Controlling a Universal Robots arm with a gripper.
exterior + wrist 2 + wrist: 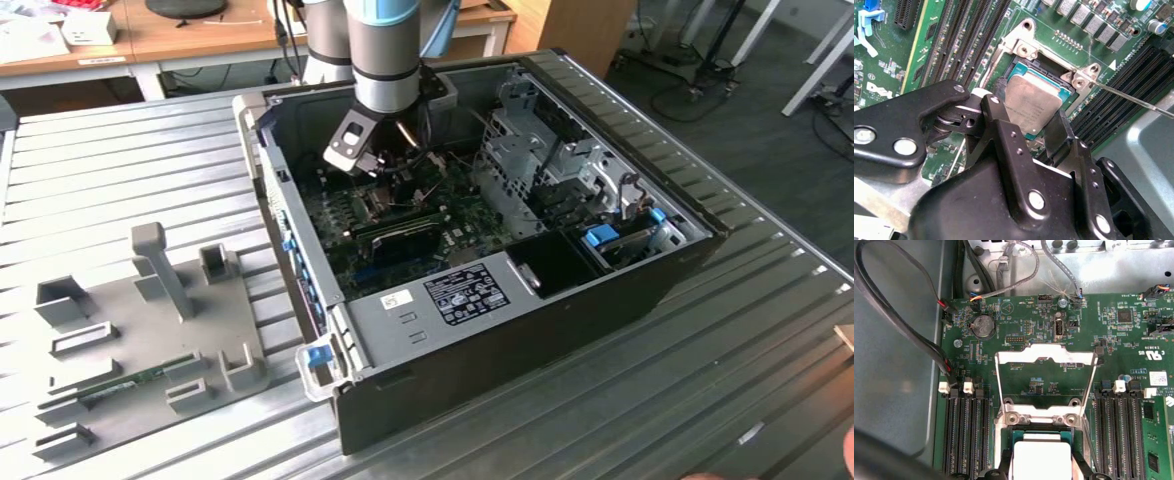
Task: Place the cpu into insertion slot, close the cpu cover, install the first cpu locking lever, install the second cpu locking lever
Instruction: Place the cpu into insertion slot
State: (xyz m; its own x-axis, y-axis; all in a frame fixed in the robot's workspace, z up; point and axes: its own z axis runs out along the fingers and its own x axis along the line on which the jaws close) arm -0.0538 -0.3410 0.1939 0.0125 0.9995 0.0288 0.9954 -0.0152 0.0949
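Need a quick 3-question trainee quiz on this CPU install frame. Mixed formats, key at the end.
1. True or false: the cpu cover lies closed over the insertion slot.
2. What does the gripper hold between its fingers? A) a memory stick B) the cpu C) a cable
3. Fill in: in the first wrist view, the long black memory slots run along ___ sides of the insertion slot (one / both).
Key: 1 false, the cover stands open; 2 B; 3 both.
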